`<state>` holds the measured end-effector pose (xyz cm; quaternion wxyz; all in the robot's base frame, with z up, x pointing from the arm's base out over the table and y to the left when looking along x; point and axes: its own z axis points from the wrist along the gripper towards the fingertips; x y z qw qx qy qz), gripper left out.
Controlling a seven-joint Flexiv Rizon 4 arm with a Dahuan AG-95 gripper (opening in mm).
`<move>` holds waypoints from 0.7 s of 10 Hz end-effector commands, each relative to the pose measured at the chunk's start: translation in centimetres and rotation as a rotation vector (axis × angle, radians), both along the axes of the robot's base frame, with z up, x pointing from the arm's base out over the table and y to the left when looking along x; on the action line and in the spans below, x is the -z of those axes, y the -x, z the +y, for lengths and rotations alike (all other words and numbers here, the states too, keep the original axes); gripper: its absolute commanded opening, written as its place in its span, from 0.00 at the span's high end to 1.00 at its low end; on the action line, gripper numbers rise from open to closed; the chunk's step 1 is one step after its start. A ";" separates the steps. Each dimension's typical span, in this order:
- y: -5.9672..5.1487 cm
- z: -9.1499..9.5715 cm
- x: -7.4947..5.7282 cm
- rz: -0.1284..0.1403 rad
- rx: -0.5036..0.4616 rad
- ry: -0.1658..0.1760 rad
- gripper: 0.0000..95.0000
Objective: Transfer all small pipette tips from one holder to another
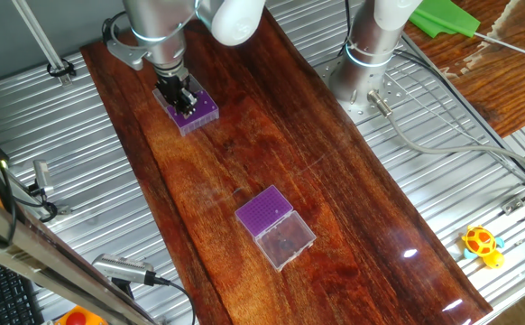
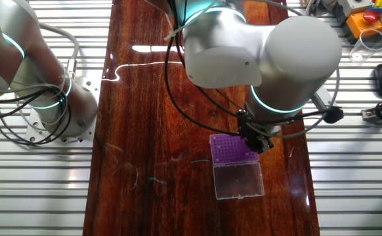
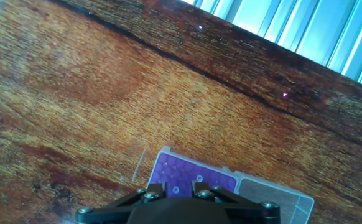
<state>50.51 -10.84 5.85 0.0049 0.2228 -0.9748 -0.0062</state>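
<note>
Pipette tips themselves are too small to make out, so which holder is full cannot be told. Reading one fixed view from left to right, the first purple holder (image 1: 193, 110) sits near the far left corner of the dark wooden table (image 1: 353, 208), with the gripper (image 1: 180, 97) directly above it, fingers pointing down at its perforated top, probably so a tip can be taken or set straight down into a hole. Whether the jaws are parted or closed on anything cannot be told, since the hand view shows only the gripper base at the bottom edge, over the purple grid and the clear lid hinged open beside it. Further right, near the middle of the table and toward its near edge, stands the second purple holder (image 1: 275, 225), also with a clear section beside it, well apart from the first and left clear for access from above.
</note>
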 end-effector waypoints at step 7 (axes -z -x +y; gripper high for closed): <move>0.3 0.0 0.5 -0.007 0.006 0.000 0.80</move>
